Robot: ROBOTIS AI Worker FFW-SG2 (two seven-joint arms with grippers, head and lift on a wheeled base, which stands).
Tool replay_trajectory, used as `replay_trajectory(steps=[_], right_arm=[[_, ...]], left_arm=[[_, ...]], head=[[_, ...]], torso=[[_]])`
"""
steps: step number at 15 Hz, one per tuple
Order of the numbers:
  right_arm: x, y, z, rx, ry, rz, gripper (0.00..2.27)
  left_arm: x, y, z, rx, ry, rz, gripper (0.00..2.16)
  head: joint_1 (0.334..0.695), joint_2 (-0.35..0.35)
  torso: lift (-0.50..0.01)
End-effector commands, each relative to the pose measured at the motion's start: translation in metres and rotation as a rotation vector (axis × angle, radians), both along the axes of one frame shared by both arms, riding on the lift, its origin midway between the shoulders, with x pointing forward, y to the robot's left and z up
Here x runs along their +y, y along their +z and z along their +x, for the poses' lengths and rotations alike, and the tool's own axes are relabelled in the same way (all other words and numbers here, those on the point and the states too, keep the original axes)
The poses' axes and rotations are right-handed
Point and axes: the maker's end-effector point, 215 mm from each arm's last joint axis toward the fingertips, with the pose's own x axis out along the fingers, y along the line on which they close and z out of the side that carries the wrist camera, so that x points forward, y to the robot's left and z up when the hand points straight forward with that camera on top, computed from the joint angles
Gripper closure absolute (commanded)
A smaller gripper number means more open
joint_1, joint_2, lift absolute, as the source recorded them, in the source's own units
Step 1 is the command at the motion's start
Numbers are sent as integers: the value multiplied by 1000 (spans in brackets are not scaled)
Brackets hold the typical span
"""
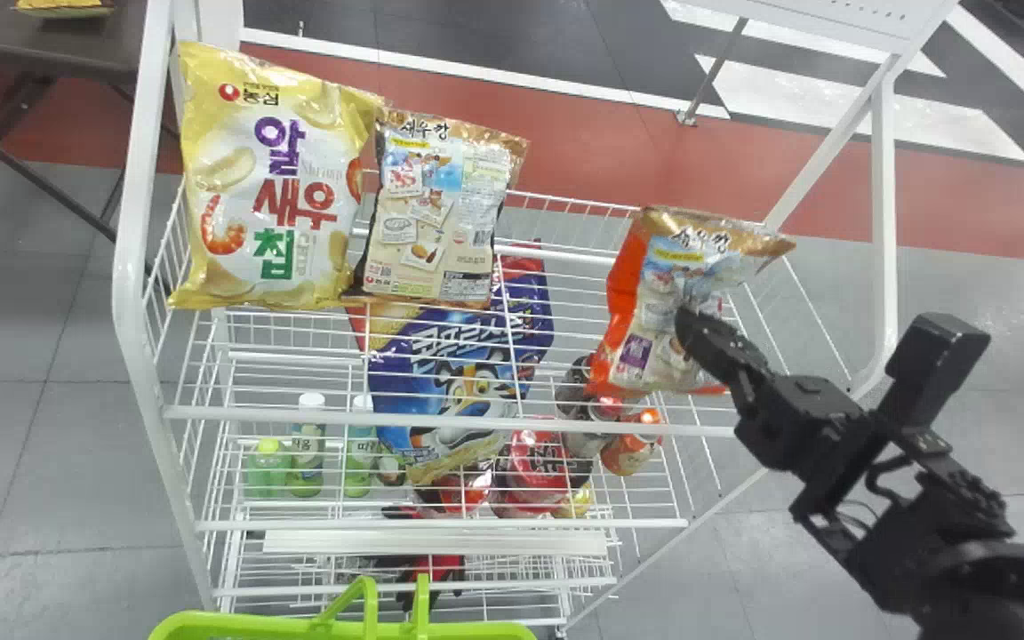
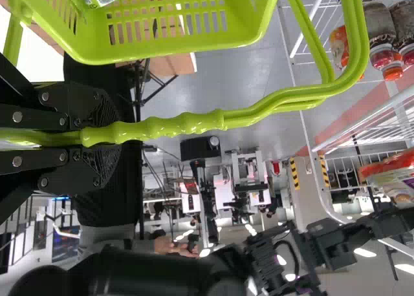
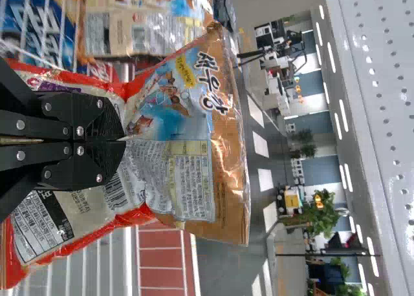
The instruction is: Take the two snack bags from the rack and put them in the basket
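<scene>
The snack bag (image 1: 665, 289) against my black right fingers (image 1: 715, 347) is orange-red at the sides, gold-brown at the top, with a blue picture. I see purple, red and green lettering on the yellow snack bag (image 1: 272, 182), white lettering on a blue bag (image 1: 450, 373), a white rack (image 1: 128, 258), and a lime-green basket (image 1: 254, 626) with a slotted pattern.

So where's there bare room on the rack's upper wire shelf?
Bare wire shows between the tan shrimp-snack bag and the orange-edged bag in the right claw, and between that held bag and the rack's right-hand post. It's crowded at left, where the yellow shrimp-chip bag meets the tan one; below, a blue snack bag and cans bunch up.
</scene>
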Motion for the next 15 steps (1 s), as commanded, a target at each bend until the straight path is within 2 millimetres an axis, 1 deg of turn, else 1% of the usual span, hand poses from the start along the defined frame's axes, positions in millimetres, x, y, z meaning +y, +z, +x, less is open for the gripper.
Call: replay_trajectory(steps=[1,4,5,7,8,10,11,12,13,14,15], right_arm=[[27,-26,-37,160,50,62,2243],[68,-69,-104,417,145,189,2243],[85,-80,-129,510,184,249,2243],[113,-96,-179,693,255,355,2243],[126,-100,-197,751,287,391,2243],[139,-110,-211,793,309,402,2243],[149,-118,-221,823,325,400,2243],[158,-122,-226,840,341,401,2243],[172,-126,-233,861,370,408,2243],[183,-135,-242,893,388,395,2243],[199,-146,-254,932,414,400,2243]], left_arm=[[1,2,3,-1,11,-7,1521],[3,2,6,-3,19,-9,1521],[3,3,8,-14,24,-10,1521],[3,3,9,-17,25,-10,1521],[3,2,9,-17,25,-9,1521],[2,3,11,-22,23,-11,1521],[2,4,11,-23,23,-11,1521],[1,4,12,-25,22,-12,1521],[0,5,11,-25,18,-16,1521],[-1,6,10,-25,16,-18,1521],[-2,6,9,-25,14,-17,1521]], head=[[695,-350],[695,-350],[695,-350],[695,-350],[695,-350],[695,-350],[695,-350],[695,-350],[695,-350],[695,-350],[695,-350]], torso=[[-10],[-10],[-10],[-10],[-10],[-10],[-10],[-10],[-10],[-10],[-10]])
